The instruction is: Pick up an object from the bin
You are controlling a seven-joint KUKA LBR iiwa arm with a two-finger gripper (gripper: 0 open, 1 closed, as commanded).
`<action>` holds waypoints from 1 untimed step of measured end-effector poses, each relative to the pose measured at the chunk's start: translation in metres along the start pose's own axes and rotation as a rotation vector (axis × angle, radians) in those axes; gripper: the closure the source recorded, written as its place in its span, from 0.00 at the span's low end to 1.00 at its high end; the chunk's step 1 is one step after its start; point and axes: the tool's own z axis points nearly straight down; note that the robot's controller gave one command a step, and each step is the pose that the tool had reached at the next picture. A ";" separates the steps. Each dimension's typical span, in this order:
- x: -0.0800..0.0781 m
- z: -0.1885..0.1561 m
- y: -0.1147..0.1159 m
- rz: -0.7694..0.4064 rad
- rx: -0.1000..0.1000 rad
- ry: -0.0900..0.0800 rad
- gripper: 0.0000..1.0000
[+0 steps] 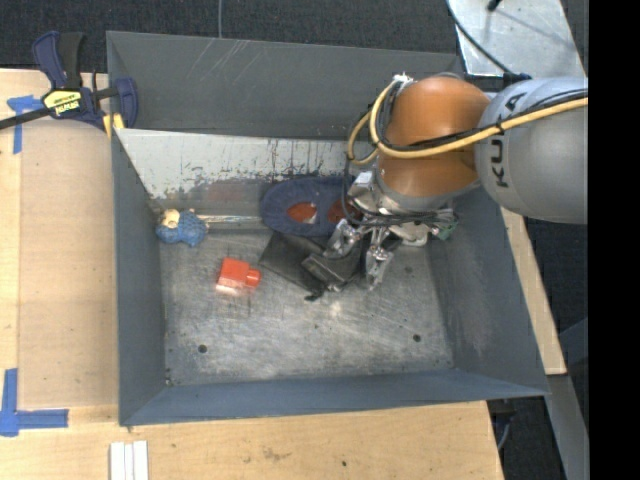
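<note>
My end effector [360, 261] is down inside the grey bin [300, 400], at the right end of a flat black slab [296, 262] that lies tilted on the bin floor. That slab is the thing I am over, and it serves as my landmark for everything else. The low tip of my end effector sits against or just above the slab's right edge; I cannot tell which. I also cannot tell whether my end effector is apart, together, or clamped on anything, because my own wrist and its orange cover [430, 140] block the view there.

Just behind the slab, touching its far edge, lies a dark blue cap-like thing with an orange patch [300, 208], resting against the foot of the bin's back wall. To the slab's left, near it but apart, sits a small red-orange block [238, 276]. Farther left of the slab and a little behind, well apart from it, is a small blue and cream toy [180, 228] close to the left wall.
</note>
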 end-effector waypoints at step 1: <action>-0.002 -0.148 -0.001 0.012 0.005 -0.004 1.00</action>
